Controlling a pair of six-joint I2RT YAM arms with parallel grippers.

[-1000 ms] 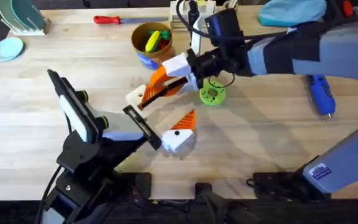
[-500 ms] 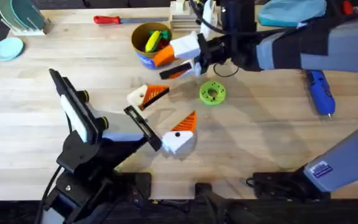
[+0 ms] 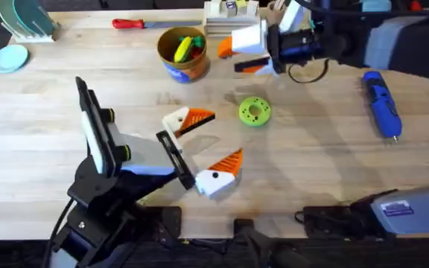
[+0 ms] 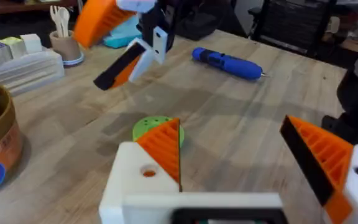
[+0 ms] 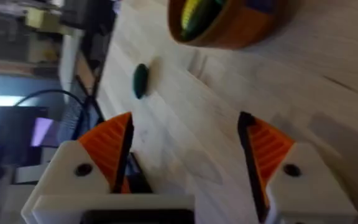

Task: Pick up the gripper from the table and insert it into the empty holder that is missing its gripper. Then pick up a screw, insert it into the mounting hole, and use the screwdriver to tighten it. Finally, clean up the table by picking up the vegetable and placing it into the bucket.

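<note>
Bucket (image 3: 182, 53) sits at the far middle of the wooden surface (image 3: 311, 171), tan-orange wall, blue band at base. Inside it: a yellow vegetable piece and a green one, plus a bit of red at the edge. In the right wrist view the bucket (image 5: 229, 22) has yellow and green contents visible over its rim.

Right claw (image 3: 246, 53) hangs just right of the bucket, raised off the surface, fingers apart, nothing between them; the right wrist view shows both orange ribbed pads (image 5: 114, 146) with bare wood between.

Left claw (image 3: 205, 149) is low at mid-surface, fingers spread wide, nothing held; the far finger's orange pad points toward the green disc (image 3: 255, 112).

Blue screwdriver (image 3: 380, 103) lies flat at the right side, well apart from both claws. Red-handled hand screwdriver (image 3: 136, 24) lies at the far edge, left of the bucket. Can't tell where the loose small orange gripper or the holder is.

Light blue dish (image 3: 9, 58) and a rack with teal plates (image 3: 22, 18) at the far left corner.
</note>
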